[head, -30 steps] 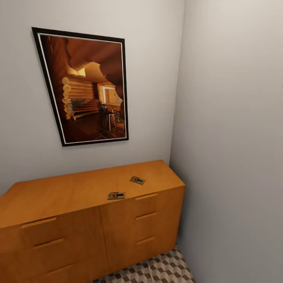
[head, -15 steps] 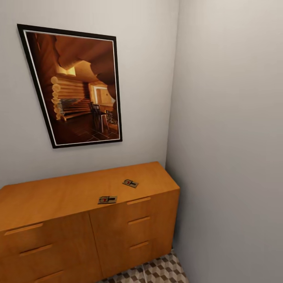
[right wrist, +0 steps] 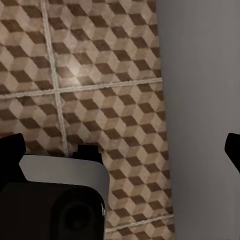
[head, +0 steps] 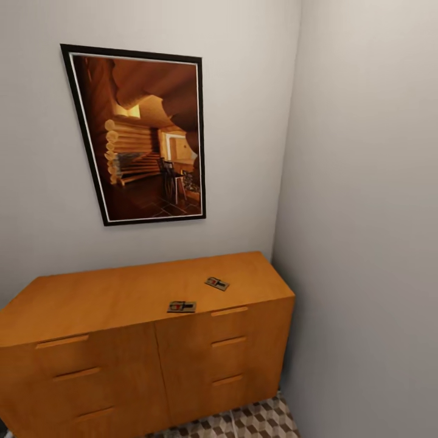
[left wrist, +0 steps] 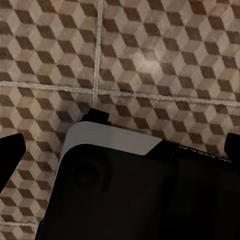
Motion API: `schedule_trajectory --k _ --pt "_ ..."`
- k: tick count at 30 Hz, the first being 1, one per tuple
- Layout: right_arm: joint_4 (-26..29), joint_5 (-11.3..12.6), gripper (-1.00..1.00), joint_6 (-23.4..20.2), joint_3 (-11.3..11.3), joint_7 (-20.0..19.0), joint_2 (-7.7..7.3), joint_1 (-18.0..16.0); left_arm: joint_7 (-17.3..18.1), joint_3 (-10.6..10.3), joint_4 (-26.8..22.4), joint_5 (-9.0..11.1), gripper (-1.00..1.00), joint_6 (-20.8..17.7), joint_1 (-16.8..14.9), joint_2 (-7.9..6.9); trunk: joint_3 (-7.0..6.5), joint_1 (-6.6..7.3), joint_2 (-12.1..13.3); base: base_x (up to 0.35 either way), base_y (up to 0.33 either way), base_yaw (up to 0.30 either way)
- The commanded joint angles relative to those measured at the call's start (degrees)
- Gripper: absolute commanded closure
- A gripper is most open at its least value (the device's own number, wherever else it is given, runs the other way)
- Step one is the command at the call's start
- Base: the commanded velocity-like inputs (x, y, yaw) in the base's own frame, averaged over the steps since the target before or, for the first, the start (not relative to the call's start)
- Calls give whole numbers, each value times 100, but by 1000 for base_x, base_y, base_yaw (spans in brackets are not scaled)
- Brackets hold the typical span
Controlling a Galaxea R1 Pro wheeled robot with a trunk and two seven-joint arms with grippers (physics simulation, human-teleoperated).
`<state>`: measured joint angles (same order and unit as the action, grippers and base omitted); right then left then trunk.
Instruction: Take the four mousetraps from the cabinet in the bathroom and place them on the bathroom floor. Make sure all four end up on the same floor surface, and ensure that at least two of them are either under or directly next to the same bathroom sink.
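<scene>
While two mousetraps lie on the cabinet [head: 121, 292] top, you have that much of the job plainly left: the near trap [head: 181, 306] sits close to the front edge, just above the seam between the drawer columns, and the far trap [head: 217, 283] lies a little behind it and toward the corner wall [head: 365, 213], the two apart from each other. Whether the other two traps are already down on the floor [head: 255, 421] you cannot tell from these views; no sink is in sight either. Below the cabinet only a strip of the cube-patterned tiles shows, bare of traps. A framed picture [head: 143, 134] hangs above the chest. Both arms hang low: the left gripper [left wrist: 120, 150] looks straight down at the tiles over the robot's dark base, and the right gripper [right wrist: 122, 147] does the same beside the grey wall. Each shows its dark fingertips spread wide at the edges of its view with nothing between them, so both are released and empty. The traps sit well above and ahead of either gripper, so you will likely need to raise an arm to the cabinet top.
</scene>
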<state>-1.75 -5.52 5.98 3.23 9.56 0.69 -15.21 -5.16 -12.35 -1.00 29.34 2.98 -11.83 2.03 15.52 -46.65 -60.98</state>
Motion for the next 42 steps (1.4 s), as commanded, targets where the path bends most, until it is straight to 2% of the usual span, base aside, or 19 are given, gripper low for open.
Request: schedule_trajectory --k 1,16,29,42 --pt "-19 -55 -100 17 28 37 1 -8 -20 -48 3 45 -100 15 -4 2 7 0 -4 0 0 264" --pt "-19 -55 -100 16 28 37 1 -8 -20 -48 3 45 -100 17 -4 7 7 0 -4 0 0 239" --pt "-19 -56 -100 17 28 37 1 -8 -19 -49 3 45 -100 10 -4 6 7 0 -4 16 -5 23" --pt "-19 -55 -100 17 28 37 1 -8 5 -64 3 31 -100 9 -4 -1 7 0 -4 200 -130 1"
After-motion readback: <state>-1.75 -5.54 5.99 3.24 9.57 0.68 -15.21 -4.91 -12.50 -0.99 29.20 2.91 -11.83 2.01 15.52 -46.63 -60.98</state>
